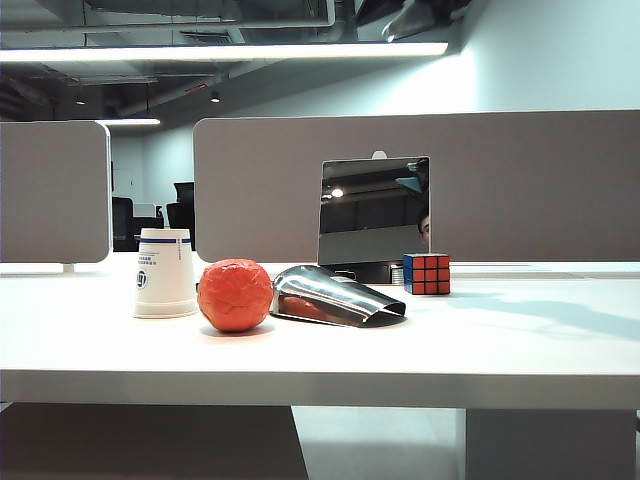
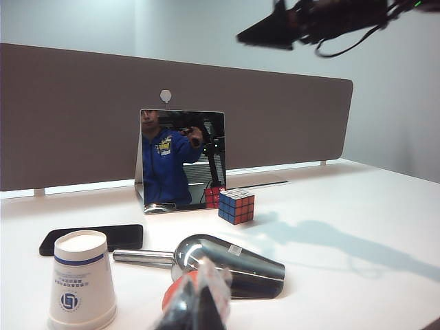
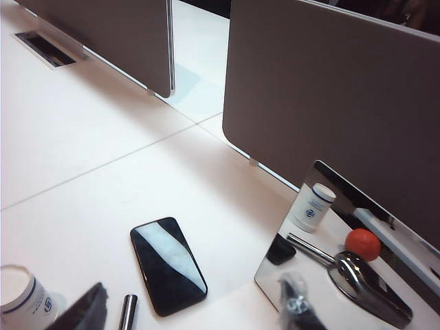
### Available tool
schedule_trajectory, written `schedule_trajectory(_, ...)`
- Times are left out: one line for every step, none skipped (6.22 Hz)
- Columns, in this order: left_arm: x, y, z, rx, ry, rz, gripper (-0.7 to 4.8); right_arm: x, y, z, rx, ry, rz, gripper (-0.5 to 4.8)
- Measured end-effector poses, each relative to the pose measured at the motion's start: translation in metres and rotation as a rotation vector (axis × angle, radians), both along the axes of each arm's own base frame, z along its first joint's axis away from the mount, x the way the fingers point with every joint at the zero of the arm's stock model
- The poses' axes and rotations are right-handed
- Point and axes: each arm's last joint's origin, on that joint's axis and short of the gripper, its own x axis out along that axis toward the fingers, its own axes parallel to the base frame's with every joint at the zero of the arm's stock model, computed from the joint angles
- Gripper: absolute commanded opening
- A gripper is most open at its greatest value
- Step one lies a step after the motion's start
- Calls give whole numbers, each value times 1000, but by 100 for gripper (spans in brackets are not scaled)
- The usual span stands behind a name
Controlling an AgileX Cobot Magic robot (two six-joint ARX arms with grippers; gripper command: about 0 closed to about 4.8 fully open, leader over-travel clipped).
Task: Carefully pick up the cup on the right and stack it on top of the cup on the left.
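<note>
White paper cup (image 1: 165, 273) stands inverted near the white worktop's (image 1: 520, 350) front edge; right side bare. Right end effector (image 3: 196, 309) aloft, fingers apart; left end effector (image 2: 196, 302) shut, empty.

Cool, even light fills the scene, coming from a long ceiling strip lamp (image 1: 225, 50) glowing bright white overhead. The white tabletop (image 1: 520, 345) is nearly blown out, especially in the right wrist view. A soft, broad shadow (image 2: 330, 240) lies across it toward the right side. The metal scoop (image 1: 335, 297) carries sharp glare streaks, and the mirror (image 1: 373, 210) reflects dim surroundings. Close foreground parts in both wrist views are dark and out of focus.
</note>
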Motion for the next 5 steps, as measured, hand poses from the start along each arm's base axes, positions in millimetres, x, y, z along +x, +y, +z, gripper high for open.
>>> schedule_trajectory(0, 0, 0, 0, 0, 0, -5, -16, -6, 15, -40, -28, 24, 278)
schedule_trajectory(0, 0, 0, 0, 0, 0, -5, -37, -12, 34, -54, -57, 41, 278)
schedule_trajectory(0, 0, 0, 0, 1, 0, -5, -57, -18, 50, -57, -69, 59, 278)
schedule_trajectory(0, 0, 0, 0, 2, 0, -5, -137, -65, 93, -102, -41, -8, 278)
schedule_trajectory(0, 0, -1, 0, 9, 0, -5, -169, -86, 103, -111, -8, -64, 278)
